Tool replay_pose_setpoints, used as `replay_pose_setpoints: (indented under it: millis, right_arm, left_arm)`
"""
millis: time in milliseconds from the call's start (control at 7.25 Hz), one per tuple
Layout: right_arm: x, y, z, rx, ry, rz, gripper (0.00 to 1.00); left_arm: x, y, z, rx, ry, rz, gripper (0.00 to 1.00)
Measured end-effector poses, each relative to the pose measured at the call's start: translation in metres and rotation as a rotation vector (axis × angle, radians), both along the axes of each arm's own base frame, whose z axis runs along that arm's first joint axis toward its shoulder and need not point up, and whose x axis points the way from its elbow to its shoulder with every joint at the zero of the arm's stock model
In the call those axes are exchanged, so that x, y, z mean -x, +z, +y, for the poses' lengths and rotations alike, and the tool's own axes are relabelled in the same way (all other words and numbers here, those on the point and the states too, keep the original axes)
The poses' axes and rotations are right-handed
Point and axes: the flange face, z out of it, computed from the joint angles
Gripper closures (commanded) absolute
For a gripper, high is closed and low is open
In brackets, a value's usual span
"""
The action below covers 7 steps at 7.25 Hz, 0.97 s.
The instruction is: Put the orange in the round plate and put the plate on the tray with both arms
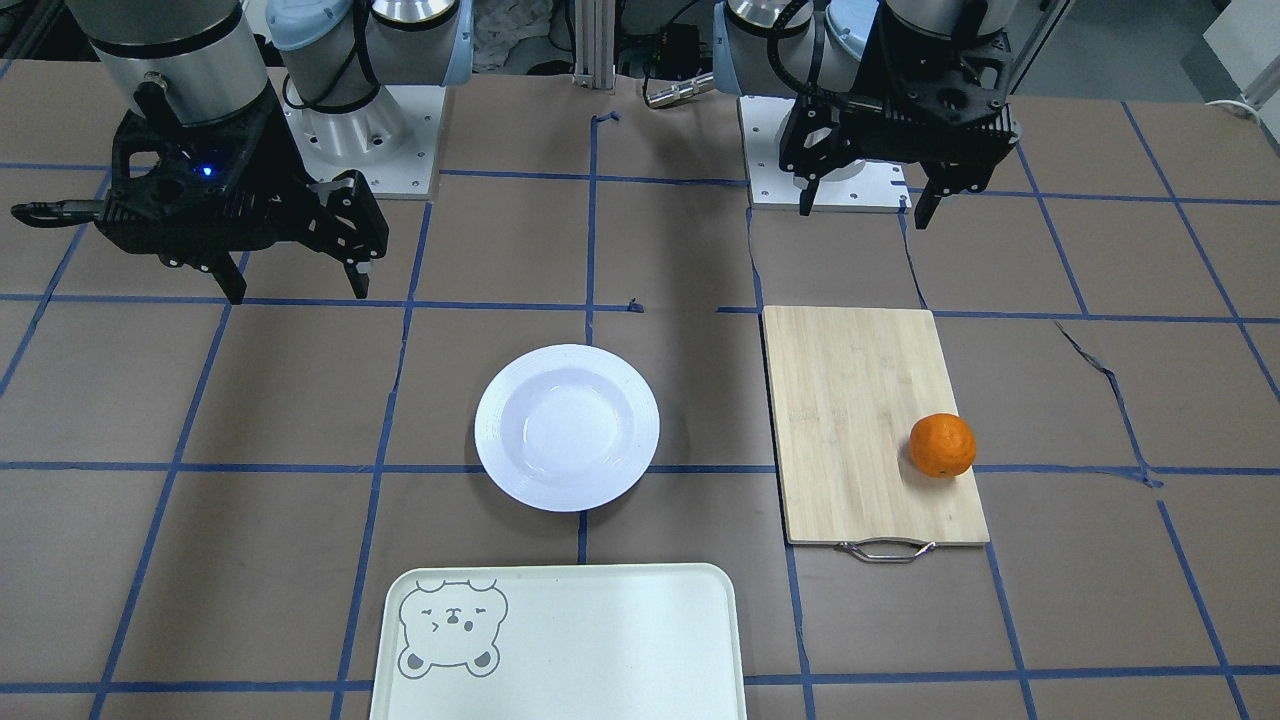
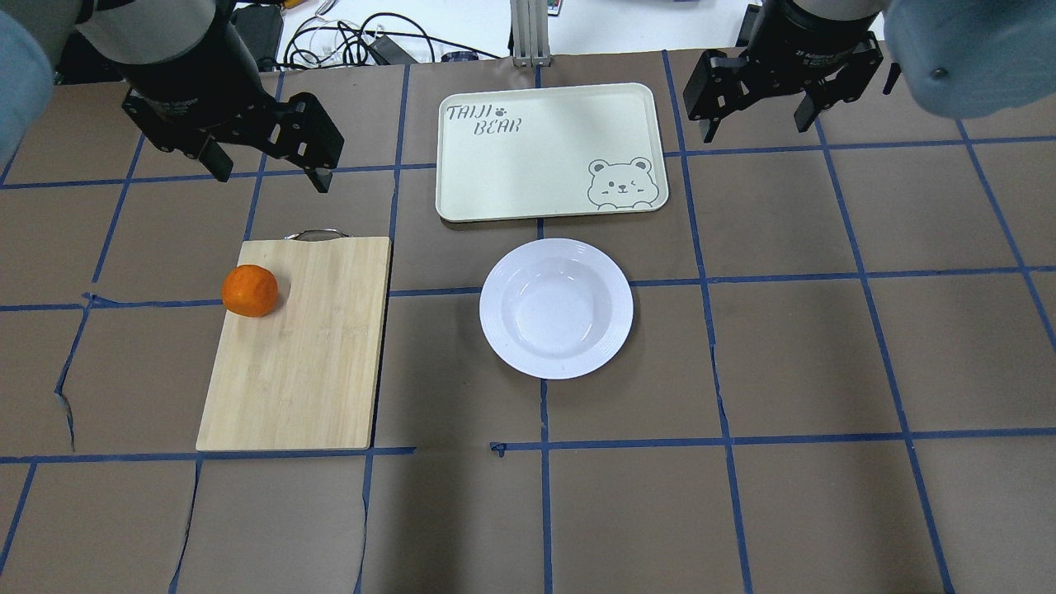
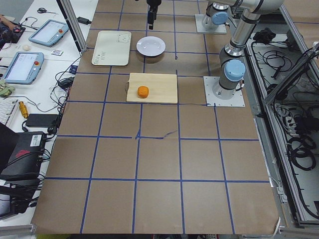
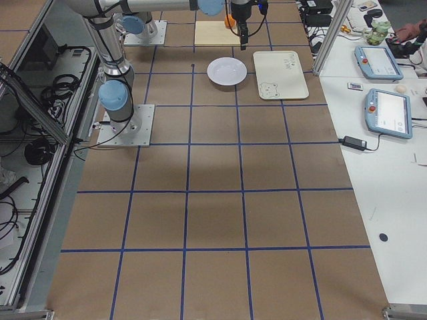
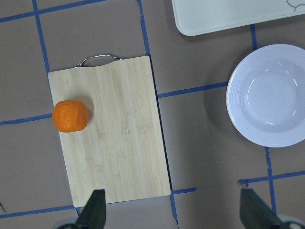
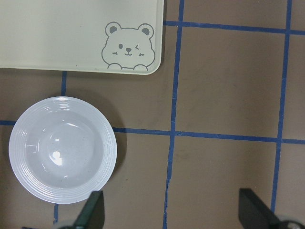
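Fingertips [image 5: 95, 210] of my left gripper [image 5: 174, 212] show at the bottom of the left wrist view, spread wide with nothing between them. It hangs in the air, touching nothing. Below and ahead lies the bamboo cutting board [image 5: 114, 143], and the orange [image 5: 70, 115] sits at the board's outer long edge, nearer the end with the metal handle [image 5: 97, 59]. Its skin is bright and dimpled, and it bulges a little past the edge; I cannot tell whether it also touches the table [image 2: 792, 346].

My right gripper [image 6: 169, 212] is released too, its jaws wide apart and empty, hovering above the table. The round plate [image 6: 62, 149] lies under it to one side, glossy white, ridged rim, upright and empty. Just beyond the plate, apart from it, is the tray [image 6: 71, 38], pale, with the bear face in its near corner.

Both wrist views cut off the tray, and the front view loses its near edge. Only my fingertips show in the wrist views.
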Motion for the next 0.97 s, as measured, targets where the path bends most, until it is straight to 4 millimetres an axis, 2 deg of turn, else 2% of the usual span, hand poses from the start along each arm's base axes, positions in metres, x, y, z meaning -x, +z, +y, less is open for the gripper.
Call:
replay_pose_setpoints:
  millis: [414, 966]
  right_arm:
    - [0.0005, -0.0001, -0.0003, 0.001, -0.002, 0.0, 0.0]
    - [-0.0009, 0.0002, 0.0001, 0.003, -0.003, -0.002, 0.0]
  left_arm:
    - [-0.0029, 0.0021, -0.0017, 0.004, 0.089, 0.018, 0.0]
    - [-0.0045, 0.0011, -0.0007, 0.0, 0.102, 0.014, 0.0]
